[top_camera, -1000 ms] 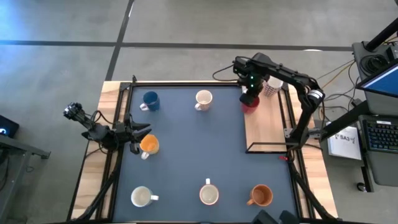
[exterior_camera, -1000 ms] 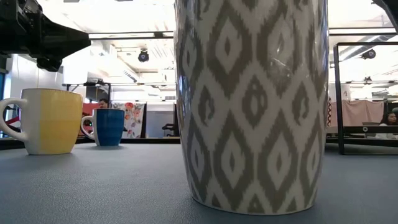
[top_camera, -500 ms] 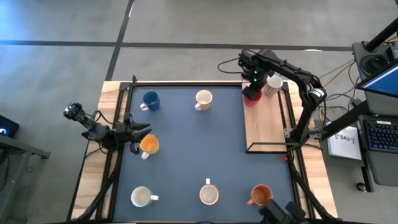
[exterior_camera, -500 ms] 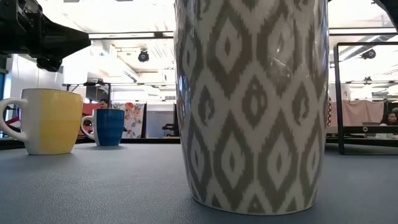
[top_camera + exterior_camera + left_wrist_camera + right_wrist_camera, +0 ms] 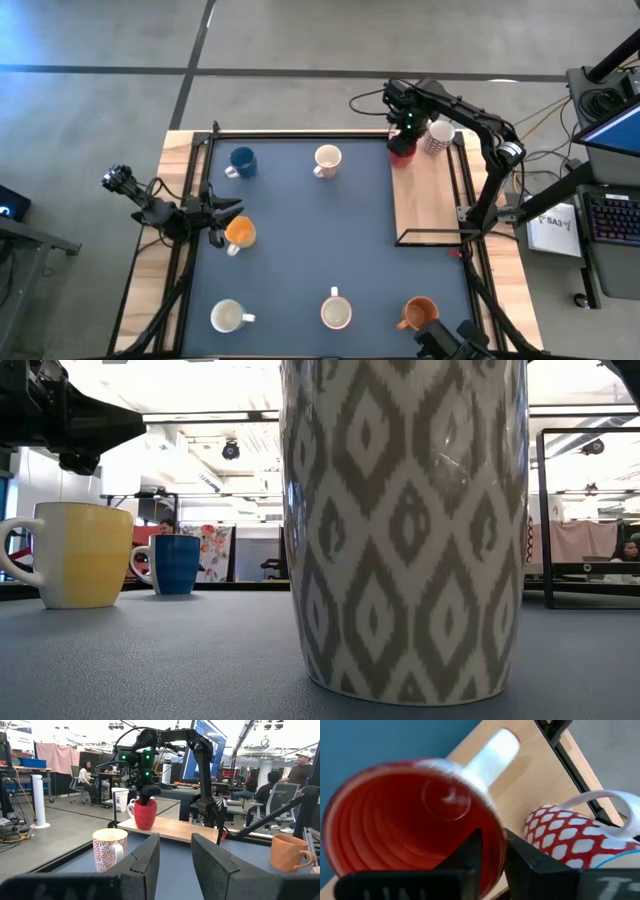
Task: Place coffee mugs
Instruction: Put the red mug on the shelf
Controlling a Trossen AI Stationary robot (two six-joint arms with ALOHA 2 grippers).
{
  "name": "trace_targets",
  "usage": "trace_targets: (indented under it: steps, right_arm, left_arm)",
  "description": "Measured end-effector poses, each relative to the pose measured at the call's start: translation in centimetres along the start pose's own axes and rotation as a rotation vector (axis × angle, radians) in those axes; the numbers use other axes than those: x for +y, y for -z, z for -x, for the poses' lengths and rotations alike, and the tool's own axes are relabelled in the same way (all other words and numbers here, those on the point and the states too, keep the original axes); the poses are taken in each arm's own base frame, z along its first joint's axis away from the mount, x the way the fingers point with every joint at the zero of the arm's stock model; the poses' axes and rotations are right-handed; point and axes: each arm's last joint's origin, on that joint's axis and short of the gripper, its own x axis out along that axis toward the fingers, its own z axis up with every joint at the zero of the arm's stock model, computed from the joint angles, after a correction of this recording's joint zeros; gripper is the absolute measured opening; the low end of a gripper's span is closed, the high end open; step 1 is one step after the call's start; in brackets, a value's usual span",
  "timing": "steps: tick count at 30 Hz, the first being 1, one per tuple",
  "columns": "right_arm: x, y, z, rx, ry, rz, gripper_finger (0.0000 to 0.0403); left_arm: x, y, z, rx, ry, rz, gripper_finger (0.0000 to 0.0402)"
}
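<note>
My right gripper [image 5: 405,140] is shut on a red mug [image 5: 401,152] with a white handle, at the far left corner of the wooden board [image 5: 428,205]. The mug also shows in the left wrist view [image 5: 145,813], upright, its base at the board's top. A white mug with red pattern [image 5: 437,137] stands just right of it. My left gripper [image 5: 226,209] is open and empty at the table's left, just beyond an orange mug [image 5: 240,233]. Blue [image 5: 241,161], white [image 5: 327,159], white [image 5: 228,317], patterned cream [image 5: 336,313] and orange [image 5: 420,314] mugs stand on the blue mat. My right gripper holds the red mug by its rim [image 5: 496,840], on the side near the white handle [image 5: 490,755]. One finger [image 5: 465,857] is inside the mug and one [image 5: 530,865] outside. The fingers come from above. The mug is upright; whether its base touches the board, I cannot tell.
A black frame [image 5: 300,134] runs around the mat, with a rail along the board's near side [image 5: 430,238]. The patterned mug stands close before the low camera [image 5: 405,530]. People sit and stand in the room beyond the table [image 5: 300,767].
My right gripper has carried the red mug toward the table's far edge, along the board's left side to its far left corner, beside the white patterned mug. The mug has stayed upright.
</note>
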Motion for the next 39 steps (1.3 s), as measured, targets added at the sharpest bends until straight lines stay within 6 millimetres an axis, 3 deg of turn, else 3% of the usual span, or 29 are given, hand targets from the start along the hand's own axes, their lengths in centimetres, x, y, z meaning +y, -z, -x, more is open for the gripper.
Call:
trace_targets:
  steps: [5,12,19,26,32,39]
  right_arm:
    - [-0.4,0.1,0.0,0.016,0.140,-0.001,0.0085]
    - [-0.4,0.2,0.4,0.026,0.151,-0.004,0.0091]
    - [-0.3,0.3,3.4,-0.017,0.140,-0.092,0.0078]
    - [2.6,0.4,4.9,-0.066,-0.066,-0.119,0.0077]
    - [5.1,0.4,5.1,-0.085,-0.076,-0.059,0.0092]
    - [5.4,0.0,4.6,-0.076,0.024,-0.078,0.0117]
  left_arm:
    - [0.0,0.0,0.0,0.000,0.000,0.000,0.0095]
    - [0.0,0.0,0.0,0.000,0.000,0.000,0.0095]
    - [0.0,0.0,0.0,0.000,0.000,0.000,0.0095]
    - [0.0,0.0,0.0,0.000,0.000,0.000,0.0095]
    - [0.0,0.0,0.0,0.000,0.000,0.000,0.0095]
    - [0.0,0.0,0.0,0.000,0.000,0.000,0.0095]
